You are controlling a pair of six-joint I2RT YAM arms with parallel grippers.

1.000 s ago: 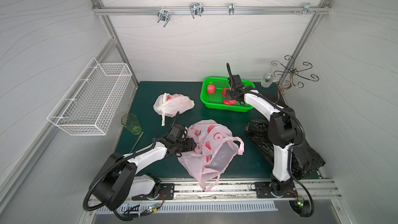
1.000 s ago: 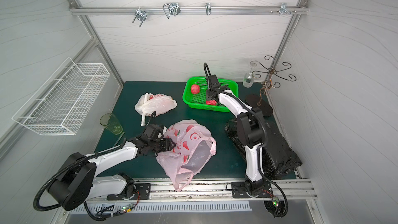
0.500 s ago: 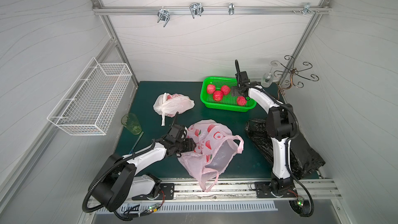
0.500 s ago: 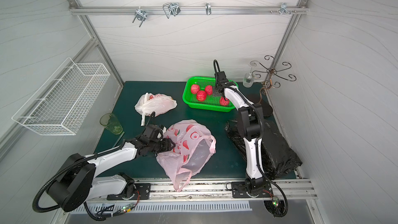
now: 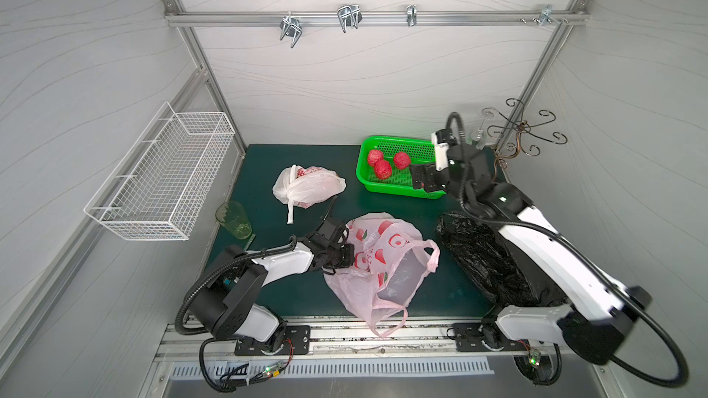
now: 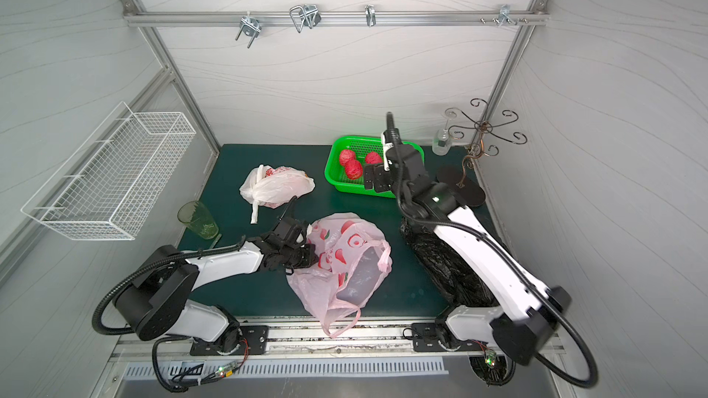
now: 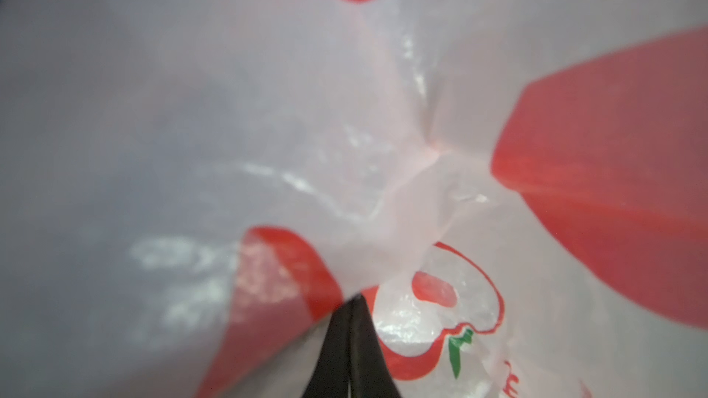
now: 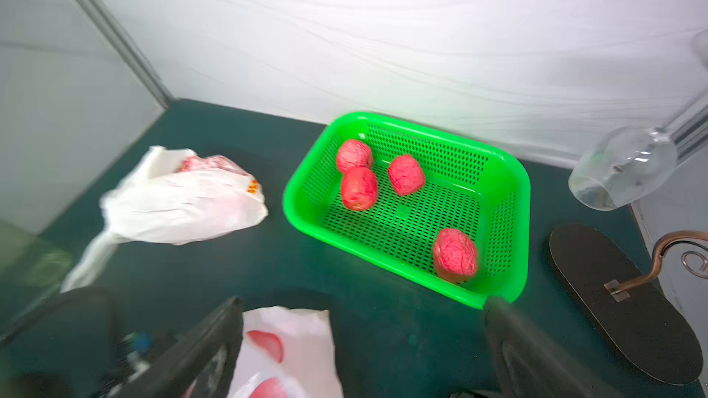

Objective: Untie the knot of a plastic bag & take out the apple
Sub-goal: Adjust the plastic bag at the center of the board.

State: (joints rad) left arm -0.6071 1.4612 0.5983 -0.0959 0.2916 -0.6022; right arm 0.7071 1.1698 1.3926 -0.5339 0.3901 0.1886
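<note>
I have the left gripper point(image 7: 354, 302) pinched shut on the untied pink apple-print plastic bag point(image 5: 387, 254). The right gripper point(image 8: 362, 308) gapes empty by the green perforated plastic basket point(image 8: 513, 193), which holds four red apples point(image 8: 454, 255) (the white plastic bag point(image 5: 306, 189) is not yet unknotted).

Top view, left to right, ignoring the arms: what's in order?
In order: wire basket → green cup → tied white bag → green tray → hook stand. The printed bag and black bag overlap those, so they are left out.

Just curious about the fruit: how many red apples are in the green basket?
4. Three apples bunched at the green basket's left end, one alone near its right end, behind the right gripper in both top views.
</note>
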